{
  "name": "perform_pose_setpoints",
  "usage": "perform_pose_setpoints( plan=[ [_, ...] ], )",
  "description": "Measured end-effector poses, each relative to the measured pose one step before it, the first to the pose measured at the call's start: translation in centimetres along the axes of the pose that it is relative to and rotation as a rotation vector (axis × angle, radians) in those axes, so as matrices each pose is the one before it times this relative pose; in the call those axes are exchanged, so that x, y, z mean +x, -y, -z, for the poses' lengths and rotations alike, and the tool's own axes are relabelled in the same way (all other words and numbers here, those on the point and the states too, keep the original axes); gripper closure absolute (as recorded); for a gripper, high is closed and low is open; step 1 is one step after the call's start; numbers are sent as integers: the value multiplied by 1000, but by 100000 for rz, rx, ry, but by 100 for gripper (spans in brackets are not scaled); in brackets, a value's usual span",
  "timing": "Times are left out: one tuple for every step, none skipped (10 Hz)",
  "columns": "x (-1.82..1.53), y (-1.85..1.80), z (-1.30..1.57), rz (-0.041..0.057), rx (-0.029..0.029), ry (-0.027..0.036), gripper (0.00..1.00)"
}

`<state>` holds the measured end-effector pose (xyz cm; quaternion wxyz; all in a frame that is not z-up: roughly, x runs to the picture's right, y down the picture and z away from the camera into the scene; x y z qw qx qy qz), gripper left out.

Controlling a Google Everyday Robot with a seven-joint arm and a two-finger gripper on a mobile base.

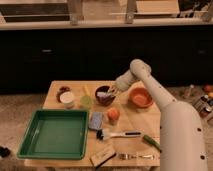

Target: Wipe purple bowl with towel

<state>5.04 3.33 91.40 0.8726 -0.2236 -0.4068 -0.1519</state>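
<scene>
The purple bowl (104,97) stands near the back middle of the wooden table (135,120). A pale towel (104,93) hangs from my gripper over it. My gripper (112,90) reaches in from the right over the bowl's right rim and holds the towel. The white arm (165,112) runs from the lower right up to the gripper.
An orange bowl (140,97) stands right of the purple bowl. A white cup (67,99) and a yellow-green item (86,101) stand left of it. A green tray (54,133) fills the front left. A blue sponge (96,120), an orange fruit (113,115), a brush (117,134), a fork (135,156) lie in front.
</scene>
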Motion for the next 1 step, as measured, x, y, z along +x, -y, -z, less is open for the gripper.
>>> perform_pose_setpoints(
  plan=[
    [179,271,75,287,680,-176,100]
  ],
)
